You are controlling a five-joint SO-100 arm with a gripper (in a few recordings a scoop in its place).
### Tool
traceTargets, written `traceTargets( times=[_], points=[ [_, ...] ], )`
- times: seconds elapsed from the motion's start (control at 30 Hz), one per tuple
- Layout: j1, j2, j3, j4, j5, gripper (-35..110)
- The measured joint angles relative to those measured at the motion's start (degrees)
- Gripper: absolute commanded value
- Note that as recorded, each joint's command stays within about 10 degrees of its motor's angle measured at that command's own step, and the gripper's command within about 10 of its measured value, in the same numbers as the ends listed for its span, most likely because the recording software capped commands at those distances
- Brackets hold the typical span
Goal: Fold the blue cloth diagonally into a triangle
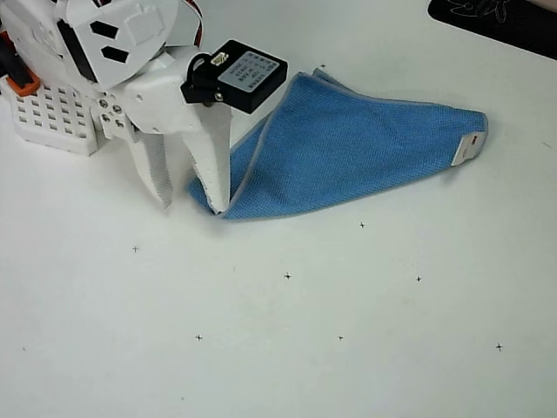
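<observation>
The blue cloth (348,148) lies on the white table folded over into a rough triangle, its long edges running from a narrow left corner to the right. A small white tag (470,146) with red print sits at its right corner, and the pale hem shows along the folded edges. My white gripper (192,207) is at the cloth's left corner and stands open. Its right finger (213,170) rests over that corner, with its tip at the cloth's edge. The left finger (155,170) is off the cloth, over bare table. Nothing is held between them.
The arm's white perforated base (52,117) stands at the left, with the arm above it at the top left. A dark mat (496,22) lies at the top right corner. Small black cross marks (287,276) dot the white table in front.
</observation>
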Motion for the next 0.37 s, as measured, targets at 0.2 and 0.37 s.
traceTargets(
  times=[0.2, 0.37],
  points=[
    [0.00, 0.70, 0.18, 0.00, 0.26, 33],
    [0.00, 0.70, 0.18, 0.00, 0.26, 33]
  ],
)
